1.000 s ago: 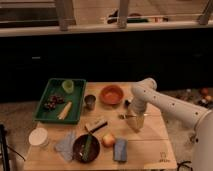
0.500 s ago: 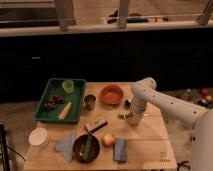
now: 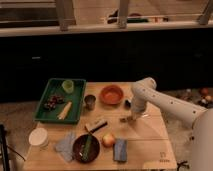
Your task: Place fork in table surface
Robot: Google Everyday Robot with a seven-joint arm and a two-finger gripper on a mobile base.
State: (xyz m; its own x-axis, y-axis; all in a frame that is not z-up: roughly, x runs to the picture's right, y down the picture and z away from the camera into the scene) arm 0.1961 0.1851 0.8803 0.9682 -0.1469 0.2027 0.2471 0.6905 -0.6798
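Two-finger gripper [image 3: 131, 118] low on light tan plank table surface [image 3: 150, 140], fingers closed on what looks like the thin dark metal fork [image 3: 123, 120] sticking out beside fingertips. Lift slightly, keep level, release on bare planks below fingers.

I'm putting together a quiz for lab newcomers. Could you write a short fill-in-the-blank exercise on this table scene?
1. The bowl beside the metal cup is ____ in colour.
2. The green cup stands inside the green tray, which lies at the ____ end of the table surface in the picture.
3. The end effector, shut, hangs low over the table surface, on the ____ side of the bowl in the picture.
Missing words: orange; left; right.
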